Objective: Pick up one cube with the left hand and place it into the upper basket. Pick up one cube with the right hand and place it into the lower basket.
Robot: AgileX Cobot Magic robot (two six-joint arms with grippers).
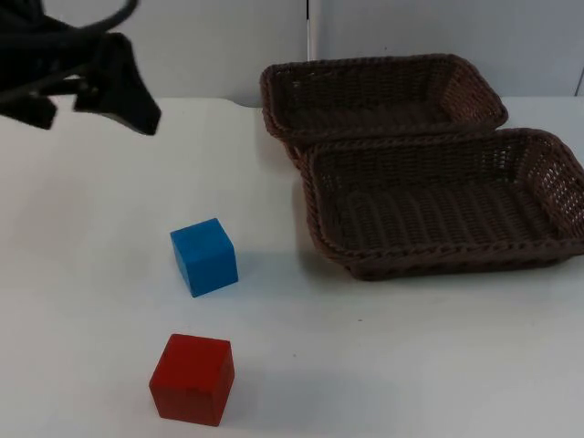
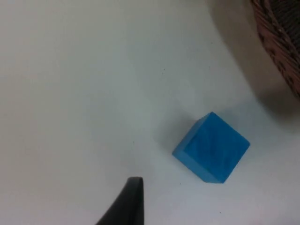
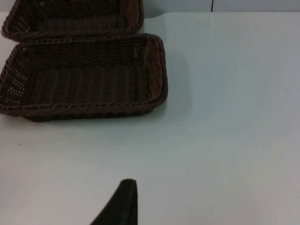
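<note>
We are seeing the left hand [image 1: 114,96] hanging above the white desk [image 1: 82,228], well apart from the cubes, and its fingers are parted wide; nothing is visibly in its grasp. In the left wrist view, the blue solid cube [image 2: 212,147] is lying on the desk just ahead of the black fingertip [image 2: 125,204], with a dark woven rim beyond it. The red solid cube [image 1: 192,378] is sitting on the desk beyond the blue one, farther from the left hand. The right hand [image 3: 119,206] is waiting over bare desk, its opening not readable to us; ahead of it are lying the lower brown wicker basket [image 3: 84,110] and, touching it behind, the upper brown wicker basket [image 3: 75,29], both holding nothing.
</note>
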